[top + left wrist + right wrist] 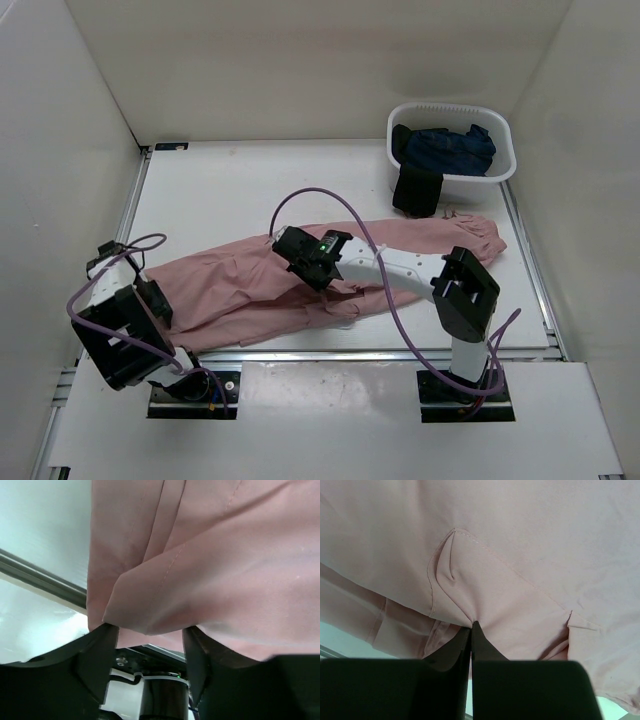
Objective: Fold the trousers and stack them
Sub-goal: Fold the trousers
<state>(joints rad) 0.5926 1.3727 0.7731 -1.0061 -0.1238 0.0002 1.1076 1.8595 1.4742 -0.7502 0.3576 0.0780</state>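
The dusty-pink trousers lie stretched across the table, leg ends at the left and waistband at the right. My left gripper is at the leg ends. In the left wrist view it is open, with a folded hem corner of the trousers lying just over the gap between the fingers. My right gripper is over the middle of the trousers. In the right wrist view it is shut, pinching a fold of pink cloth beside a pocket seam.
A white basket at the back right holds dark navy garments. A black garment hangs over its front rim, next to the waistband. White walls enclose the table. A metal rail runs along the near edge.
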